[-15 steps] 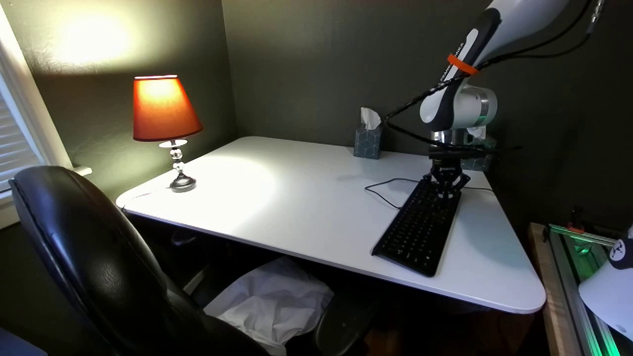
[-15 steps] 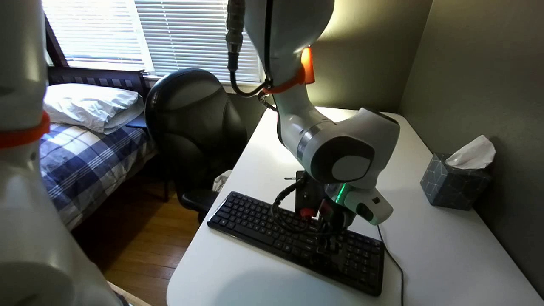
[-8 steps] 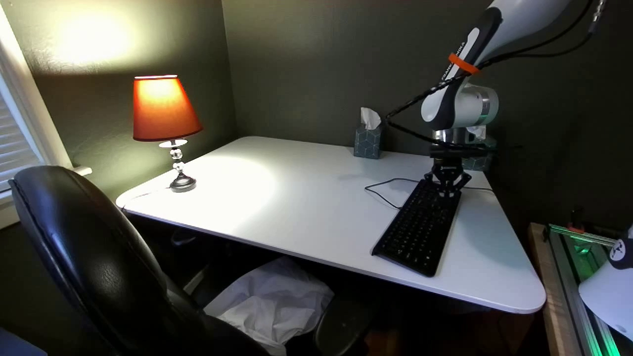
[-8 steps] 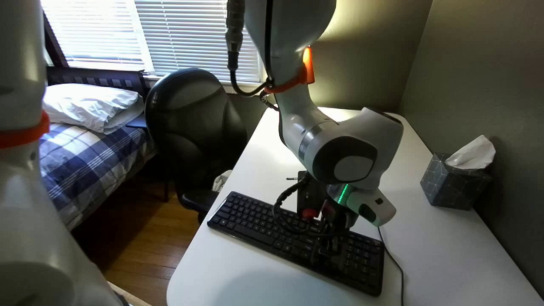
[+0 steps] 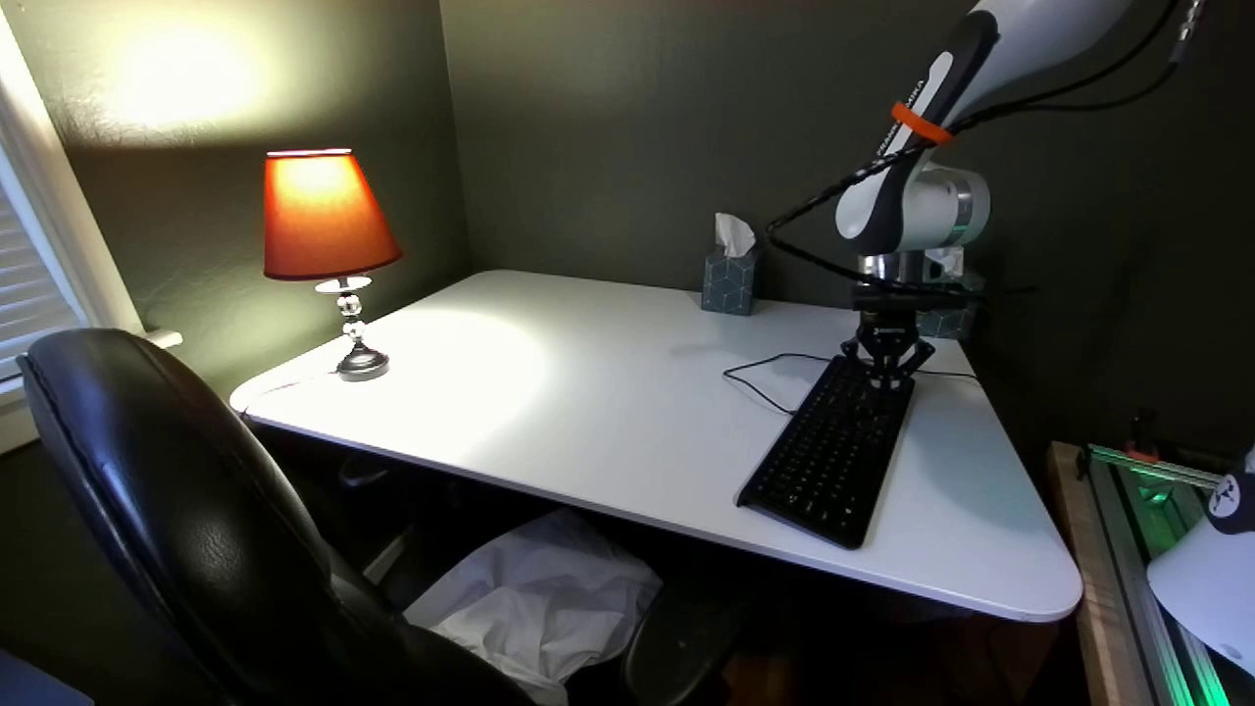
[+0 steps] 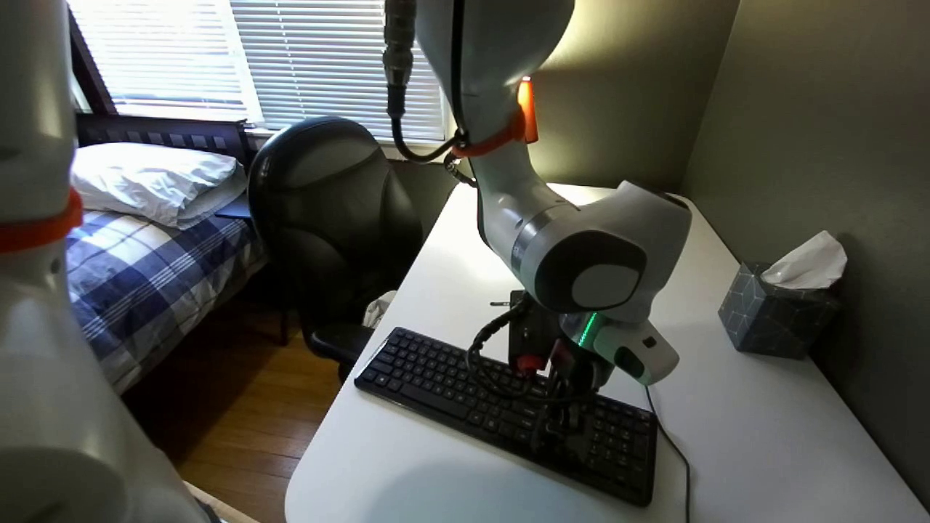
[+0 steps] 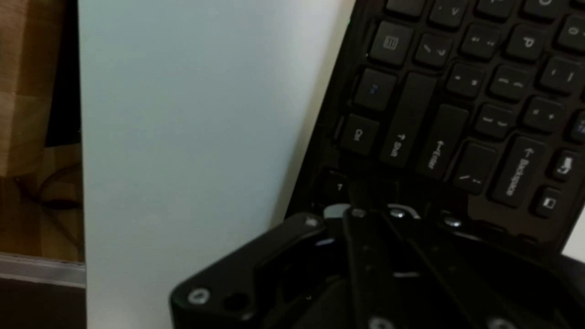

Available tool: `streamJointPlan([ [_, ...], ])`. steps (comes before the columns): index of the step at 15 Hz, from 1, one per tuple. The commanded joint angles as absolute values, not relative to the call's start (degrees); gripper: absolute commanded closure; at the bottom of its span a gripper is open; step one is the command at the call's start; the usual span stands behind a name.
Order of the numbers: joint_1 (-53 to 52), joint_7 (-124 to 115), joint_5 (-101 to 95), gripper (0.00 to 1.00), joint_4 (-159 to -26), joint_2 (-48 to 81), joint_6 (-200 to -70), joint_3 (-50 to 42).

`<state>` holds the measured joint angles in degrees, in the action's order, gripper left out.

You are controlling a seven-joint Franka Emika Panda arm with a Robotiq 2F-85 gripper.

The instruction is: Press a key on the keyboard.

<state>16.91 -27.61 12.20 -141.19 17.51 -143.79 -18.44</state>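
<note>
The keyboard [image 6: 501,425] looks plastic, glossy along its edge, the chair [image 6: 334,211] shiny and leather-like, the floor [image 6: 240,428] wood.

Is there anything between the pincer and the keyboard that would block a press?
Nothing visible. In both exterior views the pincer is directly over the keyboard; a thin cable lies beside it on the desk. Whether pincer and keyboard touch is unclear.

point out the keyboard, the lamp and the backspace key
Keyboard [image 5: 833,454], in an exterior view: the middle of its key area.
Lamp [image 5: 330,230], in an exterior view: its lit orange-red shade.
Backspace key [image 7: 518,171], in the wrist view: its top face.
</note>
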Motion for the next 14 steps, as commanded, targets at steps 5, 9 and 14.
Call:
streamJointPlan([
  [5, 15.9, -27.8, 10.5, 0.36, -143.4, 13.7, -142.8, -20.4],
  [9, 15.4, -28.2, 7.8, 0.07, -144.7, 11.0, -143.7, -21.8],
  [14, 15.3, -27.4, 0.3, 0.00, -147.9, 5.5, -144.6, -22.9],
])
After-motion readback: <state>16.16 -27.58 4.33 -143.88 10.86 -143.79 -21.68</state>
